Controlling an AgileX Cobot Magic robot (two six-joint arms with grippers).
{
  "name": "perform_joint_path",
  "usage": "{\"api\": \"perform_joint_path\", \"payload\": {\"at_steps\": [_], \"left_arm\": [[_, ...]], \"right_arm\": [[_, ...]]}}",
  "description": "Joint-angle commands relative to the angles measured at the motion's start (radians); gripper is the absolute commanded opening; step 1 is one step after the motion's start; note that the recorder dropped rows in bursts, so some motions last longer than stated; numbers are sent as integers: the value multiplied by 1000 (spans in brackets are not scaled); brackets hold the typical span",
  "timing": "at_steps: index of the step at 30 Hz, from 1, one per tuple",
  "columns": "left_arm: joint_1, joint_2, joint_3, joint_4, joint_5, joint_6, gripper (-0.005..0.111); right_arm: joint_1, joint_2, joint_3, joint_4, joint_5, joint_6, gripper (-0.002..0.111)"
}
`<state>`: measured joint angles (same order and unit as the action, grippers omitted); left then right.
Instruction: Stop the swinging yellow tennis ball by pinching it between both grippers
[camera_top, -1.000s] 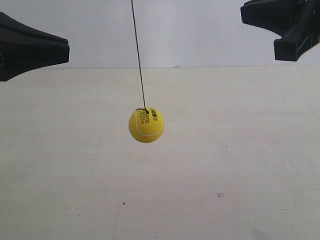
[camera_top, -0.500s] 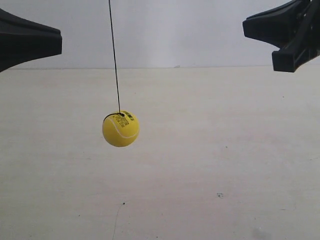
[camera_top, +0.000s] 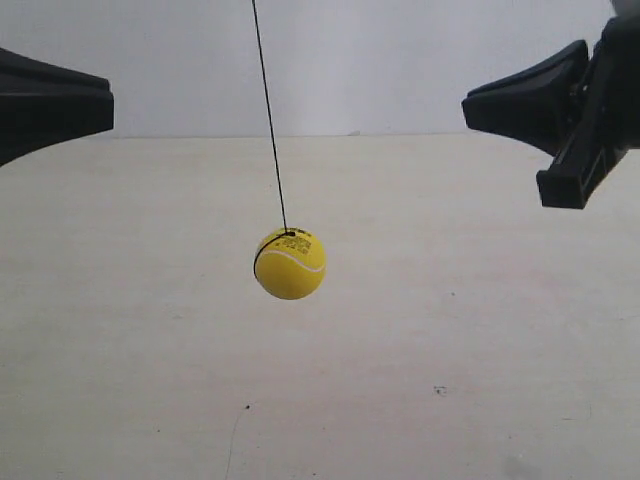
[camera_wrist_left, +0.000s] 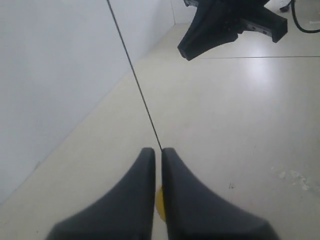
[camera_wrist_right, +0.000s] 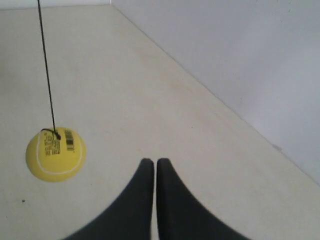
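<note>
A yellow ball (camera_top: 290, 264) hangs clear of the pale table (camera_top: 480, 380) on a dark string (camera_top: 268, 115), touched by neither arm. The string leans, its upper end running off toward 11 o'clock from the ball, so the ball is judged off plumb and in mid-swing. In the exterior view, the ball lies at about 4 o'clock from the blunt tip of the arm at the exterior view's left (camera_top: 55, 105) and at about 8 o'clock from the tip of the arm at the exterior view's right (camera_top: 530, 105). Both tips point inward toward each other and appear higher than the ball, well apart from it, and neither arm looks clearly nearer. The left pincer (camera_wrist_left: 156, 150) is drawn together to a thin slit and holds nothing. From its wrist camera the ball shows only as a yellow sliver (camera_wrist_left: 159, 202) in that slit, with the string rising just past the tips. The right pincer (camera_wrist_right: 154, 161) is likewise pressed narrow and empty. Its camera shows the whole ball (camera_wrist_right: 56, 155), barcode up, lying off to one side of the line the tips point along. By these pictures, the pinch depends on both tips coming down to the ball's level and closing along one line through its middle.
</note>
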<state>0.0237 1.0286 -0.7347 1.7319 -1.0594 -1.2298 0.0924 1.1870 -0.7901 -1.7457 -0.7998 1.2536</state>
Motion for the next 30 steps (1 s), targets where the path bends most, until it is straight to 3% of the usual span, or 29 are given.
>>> {"api": "perform_joint_path", "payload": {"at_steps": [1,9,16,30], "left_arm": [[4,46,26,-54,17,60,5],[4,266,26,-54,21,149,5],[4,410,-14,-8,-75,184,5],[48,431,-38,13,-121,175,5]], "right_arm": [[-3,91,11,1,-5,-56,0],[-3,244,11,9,-90,-152,0],[-3,272,11,61,-154,-224,0],[-3,458,11,144,-232,-361,0]]}}
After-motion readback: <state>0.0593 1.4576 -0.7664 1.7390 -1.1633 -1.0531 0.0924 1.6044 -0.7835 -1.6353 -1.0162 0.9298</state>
